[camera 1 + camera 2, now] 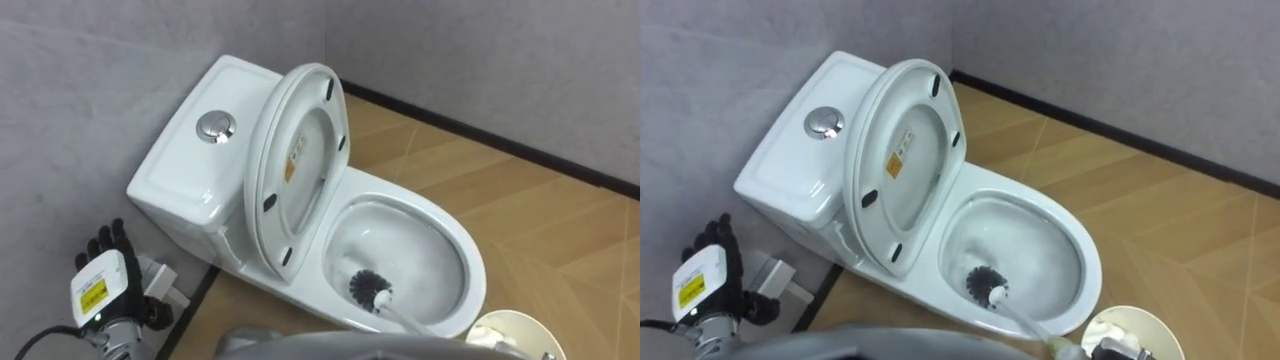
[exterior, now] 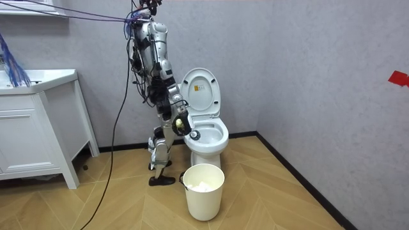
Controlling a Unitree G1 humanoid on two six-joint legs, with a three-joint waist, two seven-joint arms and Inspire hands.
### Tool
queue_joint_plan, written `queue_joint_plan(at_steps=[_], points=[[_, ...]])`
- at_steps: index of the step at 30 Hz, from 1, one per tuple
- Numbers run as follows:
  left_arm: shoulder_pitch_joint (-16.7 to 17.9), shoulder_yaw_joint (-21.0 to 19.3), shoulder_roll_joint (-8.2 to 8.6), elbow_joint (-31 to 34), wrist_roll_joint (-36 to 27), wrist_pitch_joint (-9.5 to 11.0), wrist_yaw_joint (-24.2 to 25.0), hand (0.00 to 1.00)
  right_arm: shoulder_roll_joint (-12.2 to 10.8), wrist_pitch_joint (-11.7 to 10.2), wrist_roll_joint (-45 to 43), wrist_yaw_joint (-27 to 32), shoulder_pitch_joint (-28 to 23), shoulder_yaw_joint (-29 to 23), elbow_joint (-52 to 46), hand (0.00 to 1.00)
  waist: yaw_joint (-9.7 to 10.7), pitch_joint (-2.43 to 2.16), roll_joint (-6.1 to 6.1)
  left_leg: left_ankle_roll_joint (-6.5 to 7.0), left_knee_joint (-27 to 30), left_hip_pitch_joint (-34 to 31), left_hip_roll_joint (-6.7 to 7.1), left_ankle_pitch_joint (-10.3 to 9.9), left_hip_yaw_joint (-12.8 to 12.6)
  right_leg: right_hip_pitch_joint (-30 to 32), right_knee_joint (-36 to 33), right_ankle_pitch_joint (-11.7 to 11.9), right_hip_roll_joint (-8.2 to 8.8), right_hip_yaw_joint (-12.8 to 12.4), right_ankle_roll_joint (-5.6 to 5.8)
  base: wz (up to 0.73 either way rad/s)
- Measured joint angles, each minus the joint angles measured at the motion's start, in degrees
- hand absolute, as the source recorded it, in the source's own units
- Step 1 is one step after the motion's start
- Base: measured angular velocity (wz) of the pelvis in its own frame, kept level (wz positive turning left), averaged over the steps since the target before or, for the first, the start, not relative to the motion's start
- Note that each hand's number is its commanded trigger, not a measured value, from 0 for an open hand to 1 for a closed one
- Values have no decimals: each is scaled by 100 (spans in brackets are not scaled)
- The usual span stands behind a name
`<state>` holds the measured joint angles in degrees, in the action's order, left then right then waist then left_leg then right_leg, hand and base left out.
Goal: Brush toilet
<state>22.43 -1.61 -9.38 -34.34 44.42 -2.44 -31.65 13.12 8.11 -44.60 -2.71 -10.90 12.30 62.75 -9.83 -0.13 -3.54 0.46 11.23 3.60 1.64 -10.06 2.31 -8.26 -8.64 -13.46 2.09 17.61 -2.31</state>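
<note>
The white toilet stands against the grey wall with its lid and seat raised. A toilet brush with a black bristle head rests low inside the bowl, and its pale handle runs down toward the lower right. In the room view my right hand is curled round that handle, just over the bowl's rim. My left hand hangs at the lower left beside the tank, its dark fingers relaxed and holding nothing. I stand at the toilet's side, bent slightly toward it.
A cream waste bin with paper in it stands on the wood floor in front of the toilet. A white cabinet sits on the room view's left. A small grey fitting lies by the tank's base.
</note>
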Motion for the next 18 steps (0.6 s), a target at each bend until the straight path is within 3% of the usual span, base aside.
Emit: queue_joint_plan(at_steps=[8, 13, 18], points=[[176, 139, -7, -565, -628, -79, 321, 0, -64, 10, 870, 147, -44, -262, -21, 100, 227, 5, 74, -4, 10, 38, 13, -3, 115, -66, -5, -7, 0, 45, 13, 5], [138, -109, 44, -1090, -996, -136, 605, 0, -154, -98, 1387, 549, -40, -814, -3, 100, 295, -10, 104, -4, -97, 165, -6, -2, -25, -88, -26, -4, -8, -74, 21, -9], [68, -183, 49, -1326, -1144, -265, 993, 0, -200, -179, 1715, 951, -45, -920, -10, 100, 418, -7, 132, 0, -177, 299, -26, -4, -220, -140, -24, 10, -18, -301, 38, -21]])
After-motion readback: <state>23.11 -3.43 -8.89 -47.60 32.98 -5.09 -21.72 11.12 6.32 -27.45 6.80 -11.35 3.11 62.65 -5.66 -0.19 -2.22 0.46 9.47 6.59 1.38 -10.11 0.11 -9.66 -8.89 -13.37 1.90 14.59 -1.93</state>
